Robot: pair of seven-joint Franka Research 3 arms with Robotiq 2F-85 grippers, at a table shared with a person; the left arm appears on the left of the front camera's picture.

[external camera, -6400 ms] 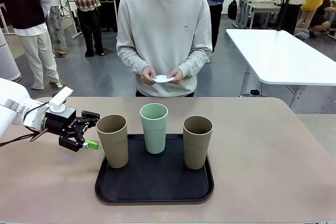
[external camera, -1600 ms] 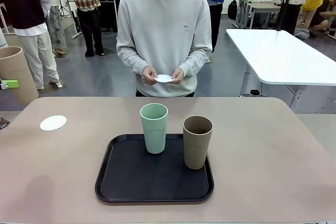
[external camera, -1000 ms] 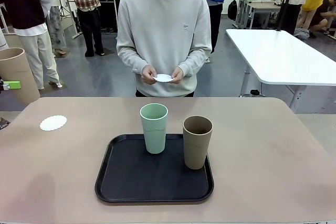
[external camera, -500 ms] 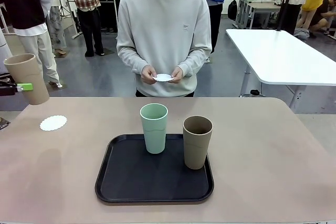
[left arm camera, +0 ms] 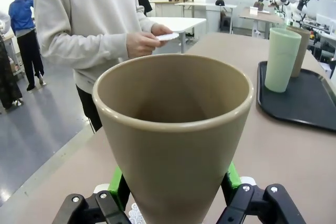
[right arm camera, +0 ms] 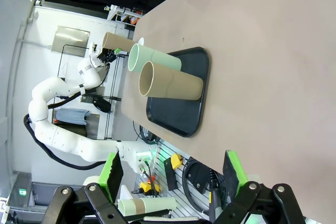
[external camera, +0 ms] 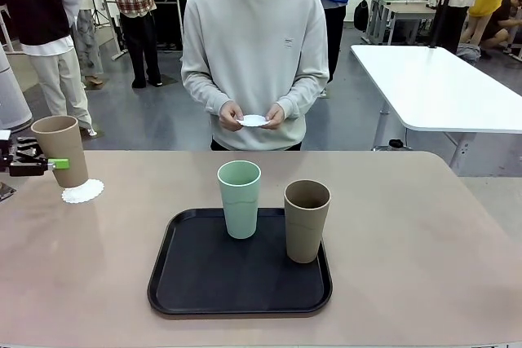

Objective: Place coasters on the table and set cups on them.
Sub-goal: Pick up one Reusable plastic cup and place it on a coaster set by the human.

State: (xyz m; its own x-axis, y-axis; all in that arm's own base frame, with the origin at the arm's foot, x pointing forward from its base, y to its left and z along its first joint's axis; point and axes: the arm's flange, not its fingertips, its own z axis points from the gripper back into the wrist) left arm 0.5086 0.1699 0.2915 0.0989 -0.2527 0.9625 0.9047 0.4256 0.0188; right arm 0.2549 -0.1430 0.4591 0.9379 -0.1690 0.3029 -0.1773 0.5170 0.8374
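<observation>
My left gripper is shut on a tan cup at the table's far left. The cup's base is right at a lacy white coaster; I cannot tell whether they touch. In the left wrist view the tan cup sits between green pads. A mint green cup and a second tan cup stand on the black tray. The person holds more coasters in both hands at the far side. My right gripper is open and holds nothing, off to the side of the table.
A white table stands at the back right, beyond the beige table. Other people stand farther back. The tray with its two cups lies in the middle of the tabletop.
Over the last second the left gripper has carried the tan cup down and to the right, from high at the left edge to the coaster. The person, tray and other cups are unmoved.
</observation>
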